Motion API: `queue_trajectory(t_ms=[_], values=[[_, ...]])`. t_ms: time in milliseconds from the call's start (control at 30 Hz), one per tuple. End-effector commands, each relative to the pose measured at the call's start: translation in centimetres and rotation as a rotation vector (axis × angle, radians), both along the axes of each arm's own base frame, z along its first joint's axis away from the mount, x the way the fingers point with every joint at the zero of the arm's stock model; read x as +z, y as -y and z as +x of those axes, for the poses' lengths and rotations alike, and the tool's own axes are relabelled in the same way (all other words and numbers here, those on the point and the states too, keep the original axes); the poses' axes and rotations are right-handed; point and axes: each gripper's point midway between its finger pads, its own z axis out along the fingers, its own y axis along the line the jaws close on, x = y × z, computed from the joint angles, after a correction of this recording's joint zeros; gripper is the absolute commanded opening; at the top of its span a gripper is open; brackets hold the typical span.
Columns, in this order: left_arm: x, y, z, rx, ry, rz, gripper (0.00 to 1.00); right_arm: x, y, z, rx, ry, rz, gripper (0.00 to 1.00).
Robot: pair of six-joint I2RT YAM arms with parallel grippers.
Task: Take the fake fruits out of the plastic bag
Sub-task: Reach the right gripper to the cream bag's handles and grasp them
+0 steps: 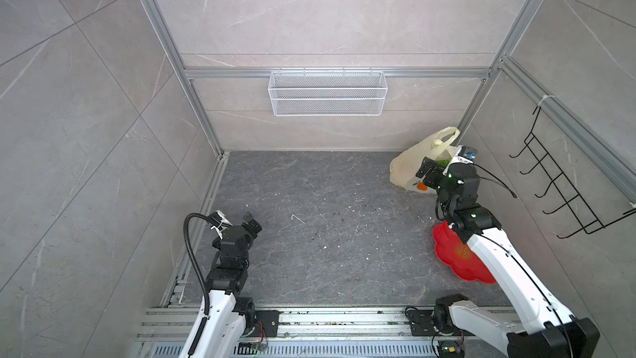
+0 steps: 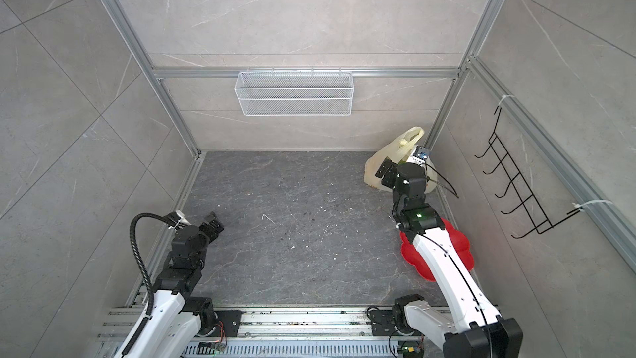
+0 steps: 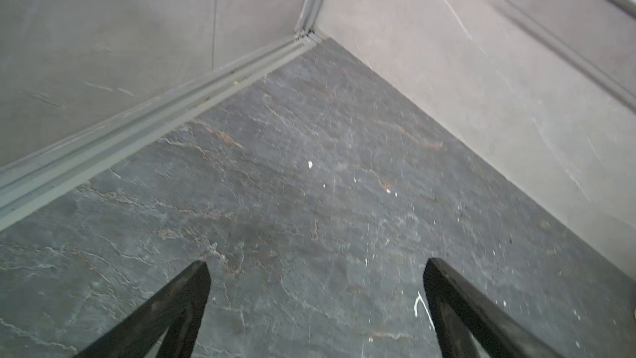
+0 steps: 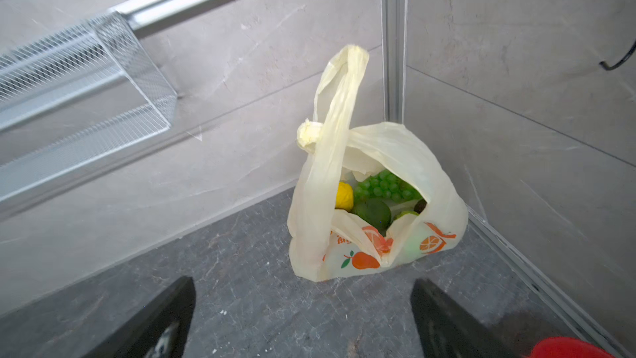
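Note:
The plastic bag [image 4: 426, 170] is pale cream with orange fruit prints. It stands in the far right corner in both top views [image 1: 407, 163] [image 2: 377, 167], mouth open, one loop handle upright. Inside lie the fake fruits: a green grape bunch [image 4: 385, 185], a yellow lemon [image 4: 344, 195], a dark avocado [image 4: 373, 211] and a bumpy green ball [image 4: 406, 215]. My right gripper [image 4: 303, 282] [image 1: 426, 171] is open and empty, just in front of the bag, apart from it. My left gripper [image 3: 316, 264] [image 1: 252, 223] hangs open and empty over bare floor at the near left.
A red flower-shaped plate [image 1: 447, 253] lies on the floor under my right arm. A white wire basket [image 1: 327, 92] hangs on the back wall. A black hook rack [image 1: 564, 187] hangs on the right wall. Aluminium rails edge the dark slate floor [image 1: 327, 235].

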Motion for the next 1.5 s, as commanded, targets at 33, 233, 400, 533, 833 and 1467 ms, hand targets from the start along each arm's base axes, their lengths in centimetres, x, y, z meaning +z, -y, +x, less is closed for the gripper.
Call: queue_trajectory(t_ms=[33, 233, 400, 533, 833, 1467], values=[[-0.4, 2.6, 0.4, -0.156, -0.088, -0.006, 1.00, -0.4, 1.5, 1.3, -0.093, -0.100, -0.081, 1.00], [-1.1, 3.9, 0.8, -0.217, -0.099, -0.018, 1.00, -0.7, 2.5, 5.0, -0.163, -0.138, -0.141, 1.00], [-1.1, 4.0, 0.9, -0.222, -0.091, -0.025, 1.00, -2.8, 4.0, 7.3, -0.229, -0.190, -0.132, 0.99], [-1.2, 4.2, 1.1, -0.222, -0.088, -0.039, 1.00, -4.1, 4.3, 9.2, -0.229, -0.211, -0.119, 0.95], [-1.6, 4.4, 1.1, -0.226, -0.086, -0.061, 1.00, -5.4, 3.1, 12.6, -0.148, -0.228, -0.092, 0.28], [-1.9, 4.0, 0.9, -0.195, -0.097, -0.074, 1.00, -1.1, -15.2, 7.0, 0.367, -0.176, -0.088, 0.00]])
